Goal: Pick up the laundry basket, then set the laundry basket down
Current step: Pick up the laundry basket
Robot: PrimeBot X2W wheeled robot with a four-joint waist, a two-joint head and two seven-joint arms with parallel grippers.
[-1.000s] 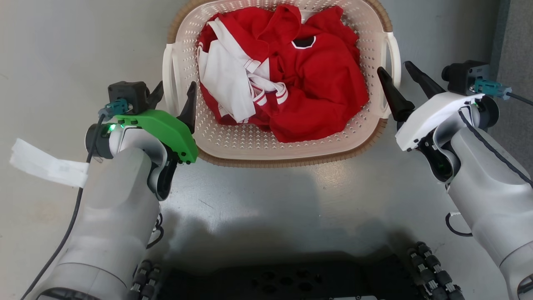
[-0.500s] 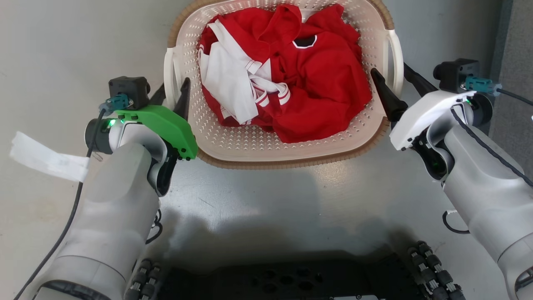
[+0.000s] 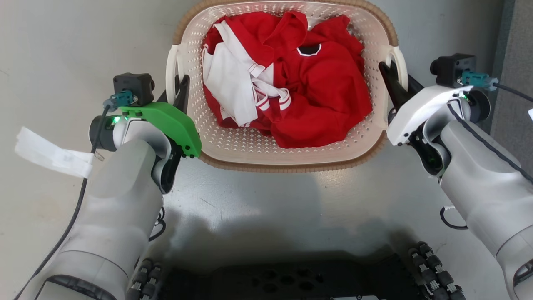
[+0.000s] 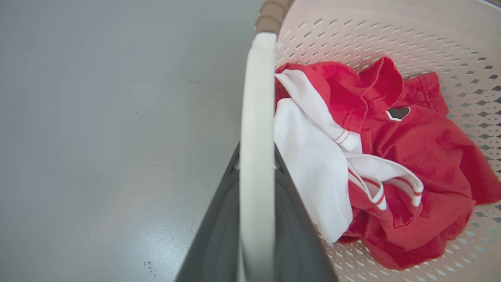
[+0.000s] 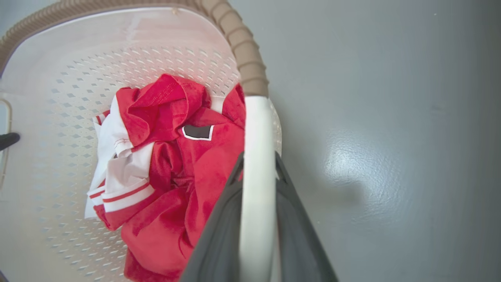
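At each side of the laundry basket [image 3: 291, 161], a claw grips a white handle: left claw [image 3: 180, 83] closed on the left handle [image 4: 256, 117], right claw [image 3: 394, 71] on the right handle [image 5: 256, 156]. Red and white clothes [image 3: 316, 91] fill the basket, which is before the robot over grey floor [image 3: 291, 200].

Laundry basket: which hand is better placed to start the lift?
Neither alone: the left hand straddles one loop handle of the laundry basket, the right hand the other, each handle between that hand's fingers in the wrist views. Likely lift with both together.
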